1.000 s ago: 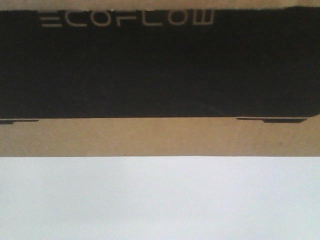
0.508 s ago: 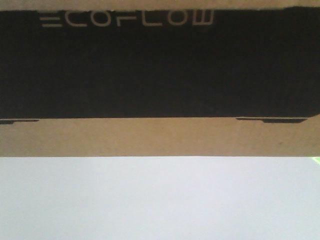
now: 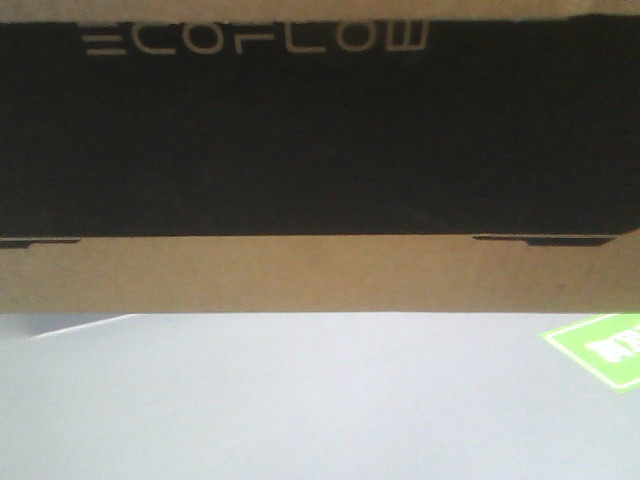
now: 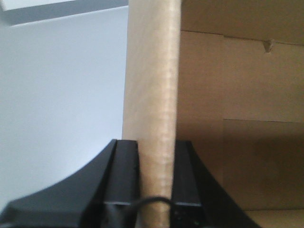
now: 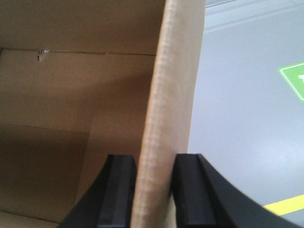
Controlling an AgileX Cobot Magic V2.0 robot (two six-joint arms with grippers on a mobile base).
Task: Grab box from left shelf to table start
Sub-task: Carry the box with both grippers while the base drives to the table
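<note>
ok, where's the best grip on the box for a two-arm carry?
Take the box by its thin side walls, edge-on over the open rim: left tool on one, right tool on the other, one finger inside, one outside. Too wide to span.

A grey floor (image 5: 237, 118) fills the right side of the right wrist view. On it lies a bright green marking (image 5: 293, 80) with white print, cut off by the frame edge. A yellow line (image 5: 285, 204) slants across the lower right corner. The front view shows the marking too, its print blurred.
</note>
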